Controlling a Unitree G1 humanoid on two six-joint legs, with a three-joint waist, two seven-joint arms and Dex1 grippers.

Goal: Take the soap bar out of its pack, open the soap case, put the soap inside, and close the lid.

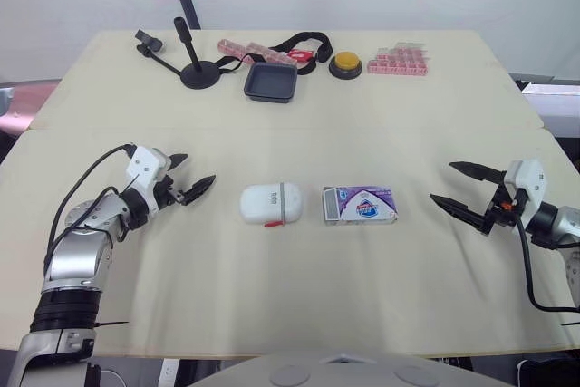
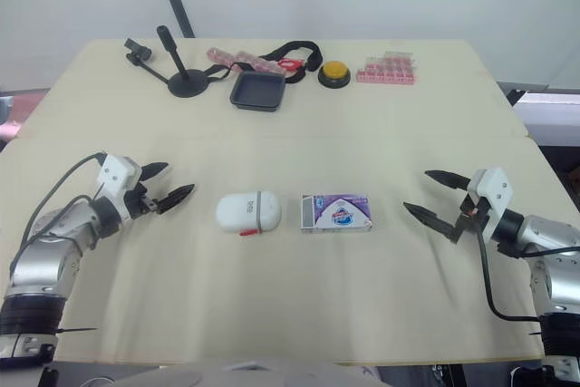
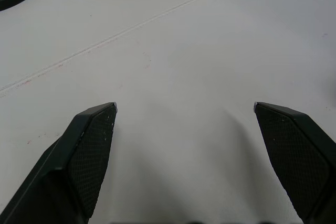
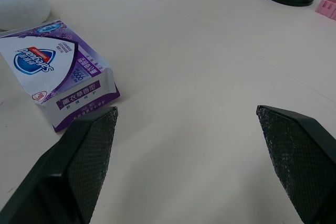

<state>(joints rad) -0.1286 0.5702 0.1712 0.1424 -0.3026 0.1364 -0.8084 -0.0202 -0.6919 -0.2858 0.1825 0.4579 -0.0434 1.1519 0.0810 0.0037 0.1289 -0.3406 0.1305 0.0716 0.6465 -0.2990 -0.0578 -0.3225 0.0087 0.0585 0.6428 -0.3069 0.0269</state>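
Soap pack [image 1: 360, 205], purple and white, lying flat near the middle of the counter [image 1: 299, 296], contents hidden; white soap case [image 1: 270, 204] just beside it on the robot's left, lid shut, its small red clip plain to see. Left gripper [image 1: 199, 169] and right gripper [image 1: 442, 182] flank the pair, each well apart from it, fingers spread wide and holding nothing. Counter pale beige with a seam across it, white wall behind; along the far edge a black stand [image 1: 195, 70], dark tray [image 1: 270, 82], yellow button [image 1: 345, 63] and pink blocks [image 1: 399, 61].
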